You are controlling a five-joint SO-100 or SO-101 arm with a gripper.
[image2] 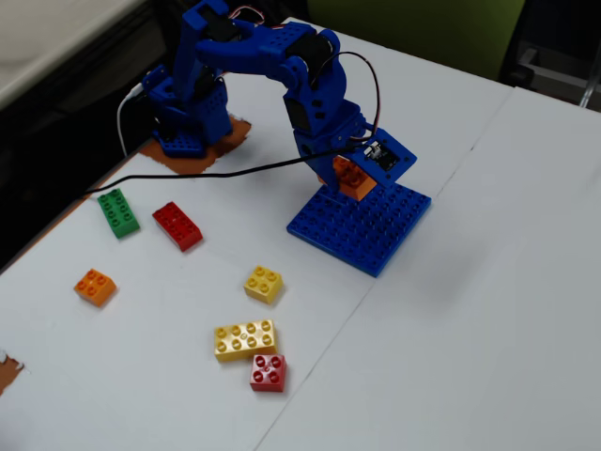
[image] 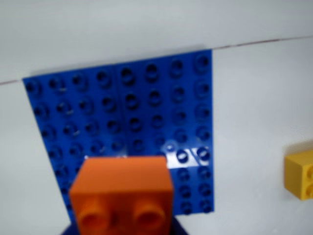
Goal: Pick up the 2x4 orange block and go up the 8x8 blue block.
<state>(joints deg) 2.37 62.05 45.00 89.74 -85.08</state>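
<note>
The 2x4 orange block fills the bottom middle of the wrist view, end-on with two studs facing the camera. My gripper is shut on it; only blue slivers of the fingers show at either side of the block. Behind it lies the 8x8 blue block, flat on the white table. In the fixed view my gripper holds the 2x4 orange block over the far edge of the 8x8 blue block. Whether the block touches the plate I cannot tell.
A small yellow brick lies right of the plate in the wrist view. The fixed view shows loose bricks to the left: small yellow, yellow 2x4, small red, small orange, red 2x4, green. A black cable crosses the table.
</note>
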